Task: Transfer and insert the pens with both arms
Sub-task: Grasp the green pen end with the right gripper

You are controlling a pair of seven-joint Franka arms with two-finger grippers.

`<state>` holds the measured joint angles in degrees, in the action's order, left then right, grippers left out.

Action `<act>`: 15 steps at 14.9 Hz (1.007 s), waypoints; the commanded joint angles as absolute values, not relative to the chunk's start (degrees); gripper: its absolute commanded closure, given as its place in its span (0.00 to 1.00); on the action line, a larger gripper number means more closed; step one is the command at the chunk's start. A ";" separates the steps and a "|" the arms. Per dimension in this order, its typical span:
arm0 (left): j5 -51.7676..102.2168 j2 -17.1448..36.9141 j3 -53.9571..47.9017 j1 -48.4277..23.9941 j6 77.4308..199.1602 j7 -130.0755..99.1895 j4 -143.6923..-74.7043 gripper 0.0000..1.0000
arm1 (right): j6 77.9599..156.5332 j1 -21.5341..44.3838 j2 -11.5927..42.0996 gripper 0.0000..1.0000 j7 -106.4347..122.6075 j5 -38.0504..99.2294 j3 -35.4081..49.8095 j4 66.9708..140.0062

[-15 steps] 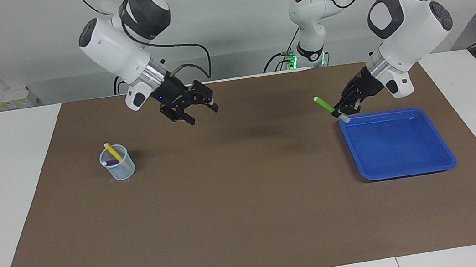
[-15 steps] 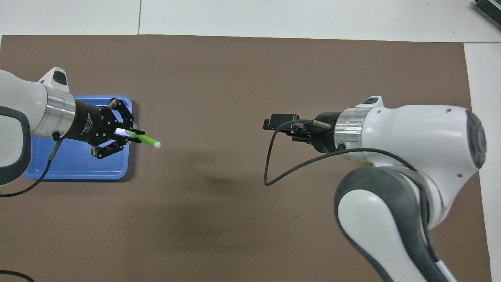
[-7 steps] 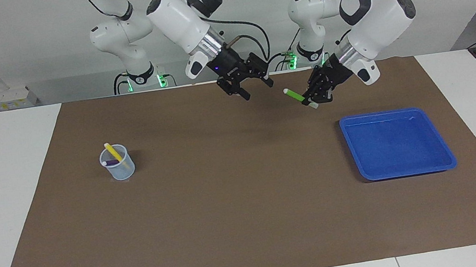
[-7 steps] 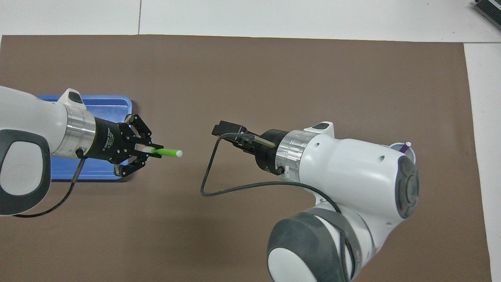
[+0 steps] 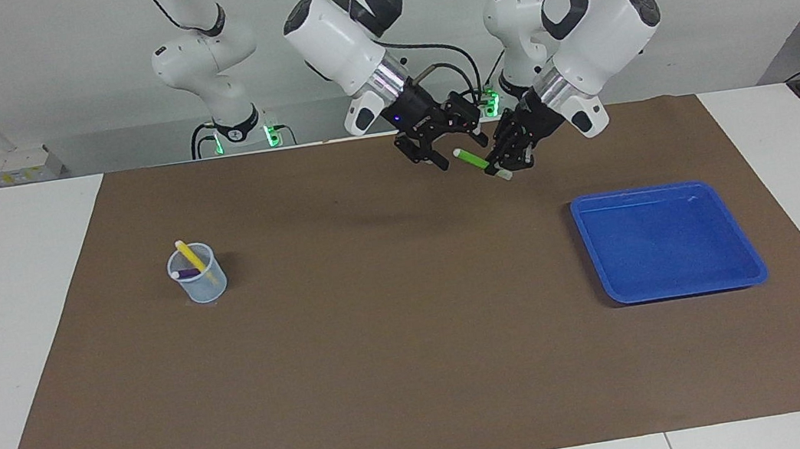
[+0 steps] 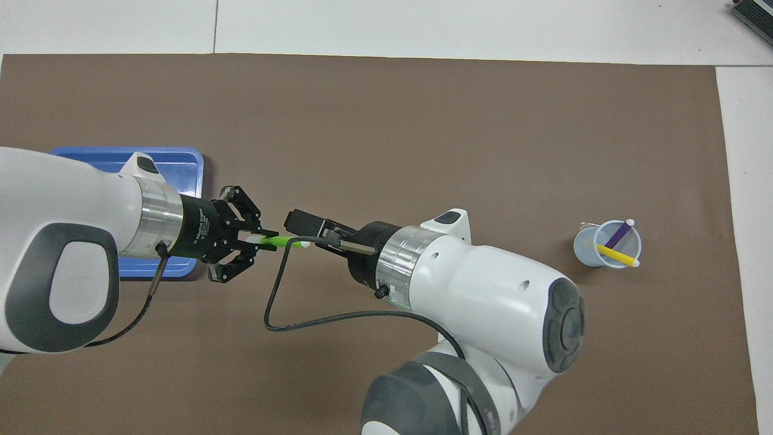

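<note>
- Both arms have swung in from their own ends of the table and now meet in the air over the bare mat near the robots' edge; a second ago the left gripper [image 5: 508,156] was at the blue tray [image 5: 749,263] and the right gripper [image 5: 445,143] was up over the mat toward the cup.
- Green pen [image 5: 470,160]: airborne, clamped by the left gripper near one end, free pale-tipped end pointing at the right gripper.
- Right gripper's fingers are spread; the pen's free tip sits at or just between them. Contact not confirmed from either view.
- Meaning: handover is about to happen; likely next is the right closing on the pen, then the left letting go.
- Purple pen [image 6: 617,234] and yellow pen [image 6: 616,255] lean crossed in the cup [image 5: 199,283] toward the right arm's end of the table, so two of three look done.
- Tray holds nothing now.
- Materials: pens are slim smooth plastic cylinders with pale ends; cup is small, translucent, pale blue and round; tray is glossy blue plastic with rounded corners and a low rim; mat [image 5: 401,348] is flat matte brown over a white table.
</note>
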<state>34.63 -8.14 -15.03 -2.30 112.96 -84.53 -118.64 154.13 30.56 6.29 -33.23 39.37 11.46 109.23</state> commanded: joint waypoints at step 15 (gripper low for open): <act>36.04 -10.72 -14.24 -2.46 113.73 -85.87 -120.67 1.00 | 150.12 30.85 6.07 0.22 -32.34 39.90 11.51 110.13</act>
